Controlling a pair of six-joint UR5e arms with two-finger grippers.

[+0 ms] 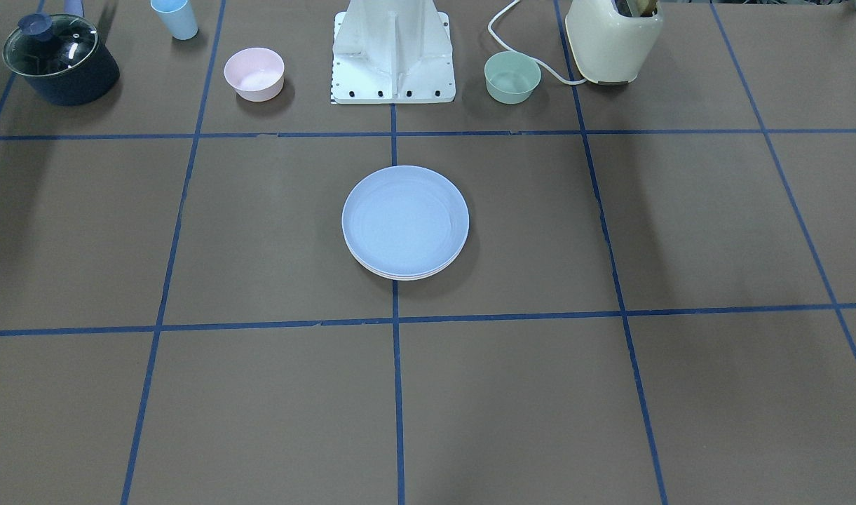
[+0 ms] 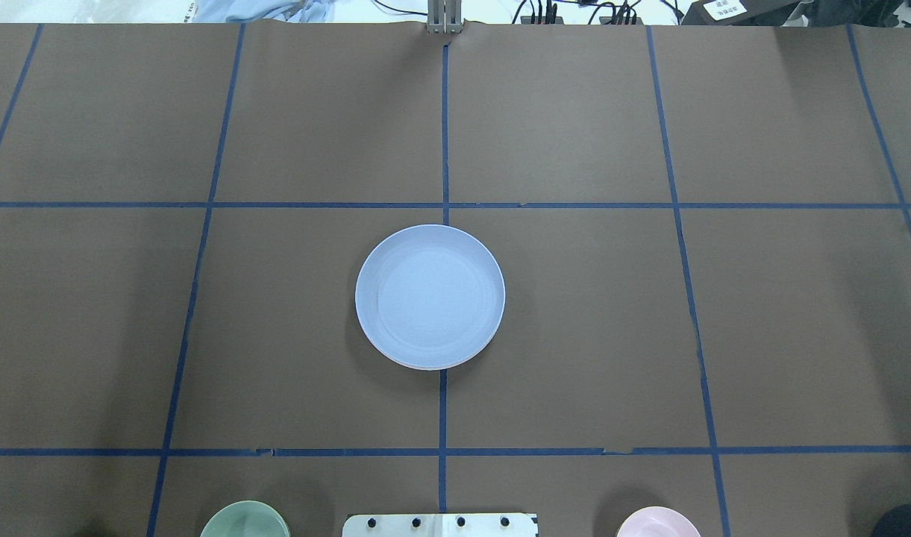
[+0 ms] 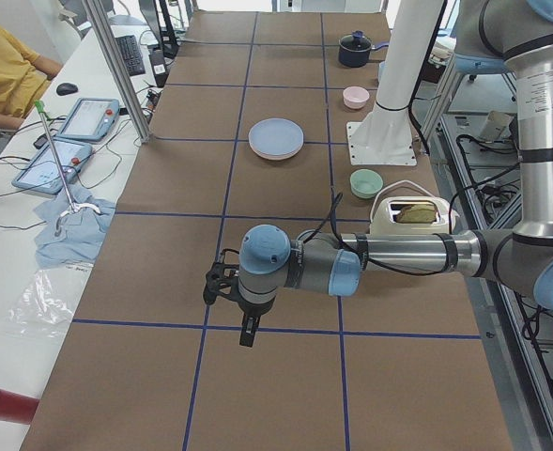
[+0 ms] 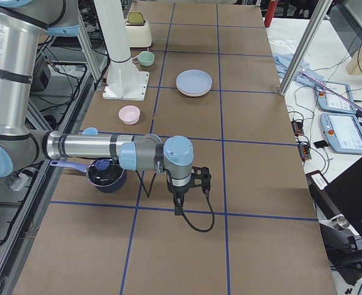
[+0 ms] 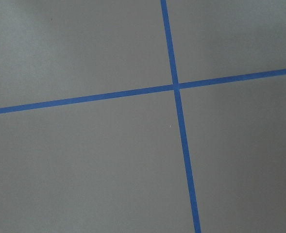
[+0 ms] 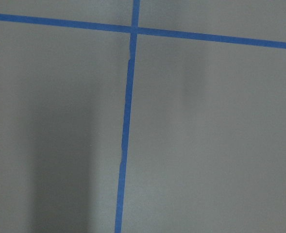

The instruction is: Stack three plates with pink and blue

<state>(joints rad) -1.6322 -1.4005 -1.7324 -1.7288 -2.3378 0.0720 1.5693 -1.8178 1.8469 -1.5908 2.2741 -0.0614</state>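
You see the three plates [image 1: 404, 223] nested in one pile at the centre of the table [image 1: 680, 393], blue on top and paler rims showing beneath, so the stacking looks done. The left gripper [image 3: 222, 285] and right gripper [image 4: 200, 178] hang at opposite ends, probably to keep clear. You cannot tell how far open either is.

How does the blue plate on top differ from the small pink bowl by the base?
The blue plate is wide and shallow; the pink bowl is narrower and deeper. The blue plate rests on other plates, whose rims show beneath it; the pink bowl stands alone beside the robot's base. Both are round, upright and empty.
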